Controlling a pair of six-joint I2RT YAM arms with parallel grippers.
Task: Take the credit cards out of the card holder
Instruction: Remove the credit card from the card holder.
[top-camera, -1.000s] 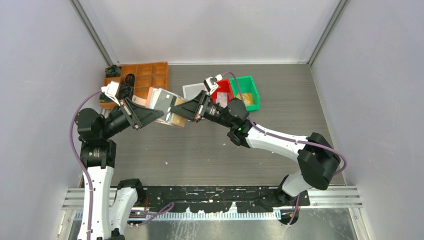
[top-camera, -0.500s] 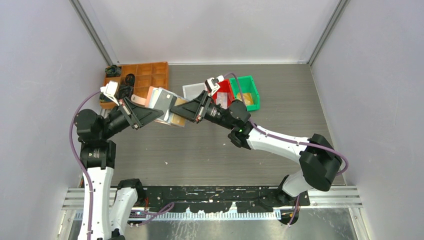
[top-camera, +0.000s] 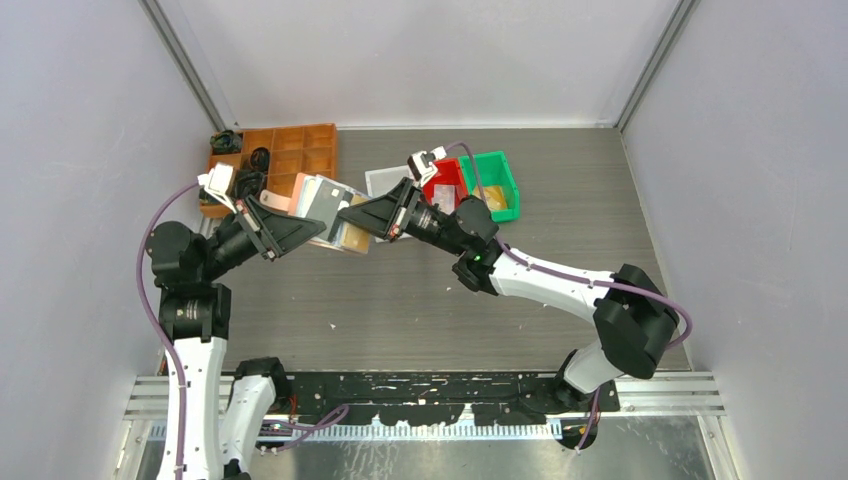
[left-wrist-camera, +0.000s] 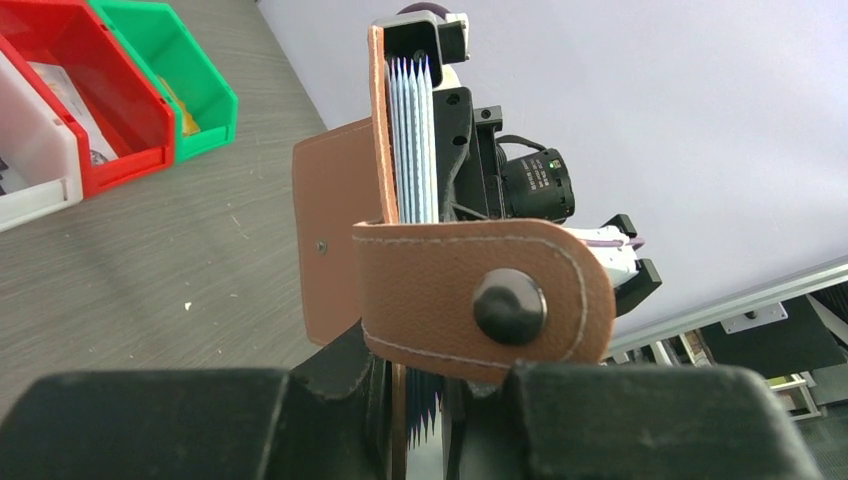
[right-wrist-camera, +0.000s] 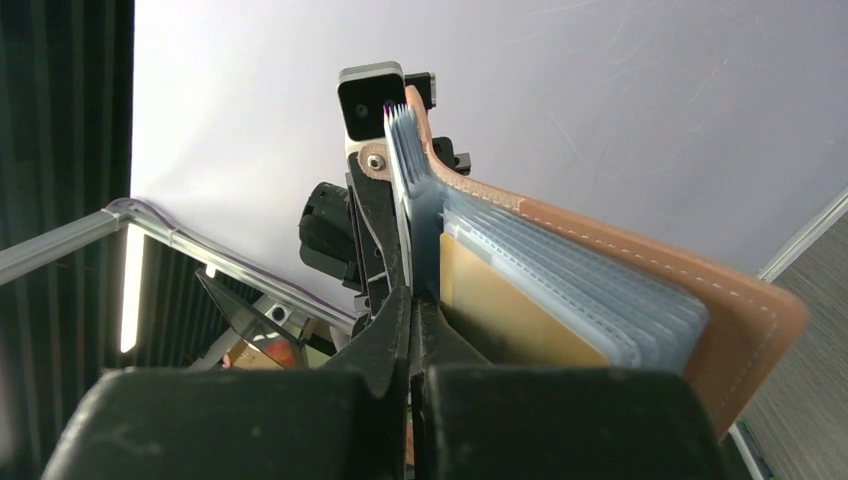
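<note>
The grey surface (top-camera: 400, 300) carries nothing of the work itself. The card holder (top-camera: 322, 205) hangs above it, held up between the two arms, near the white bin (top-camera: 385, 182), the red bin (top-camera: 447, 180) and the green bin (top-camera: 497, 186).

The holder looks light, and soft at the cover: salmon-pink leather-like flaps that bend, with a fan of thin grey-blue pocket leaves (left-wrist-camera: 410, 130) between them. Such leaves are probably slick and floppy, so the whole will likely sag or twist unless it is pinned at two places, as it is here.

The left claw (left-wrist-camera: 425, 385) is clamped on the holder's lower edge, by the fold where the tab (left-wrist-camera: 480, 300) wraps round. The right claw (right-wrist-camera: 412, 320) is pressed shut on the opposite edge of the leaves. Whether it pinches a bare leaf or a card inside one cannot be told.

A yellowish credit card (right-wrist-camera: 500, 315) sits deep in a pocket just beside the right claw's jaws, only its face showing through the sleeve. It should be stiff, thin and smooth. I judge the best hold is its exposed short edge at the pocket mouth, drawn straight along the sleeve while the left claw keeps the cover braced. A skewed pull risks dragging the leaf along.
</note>
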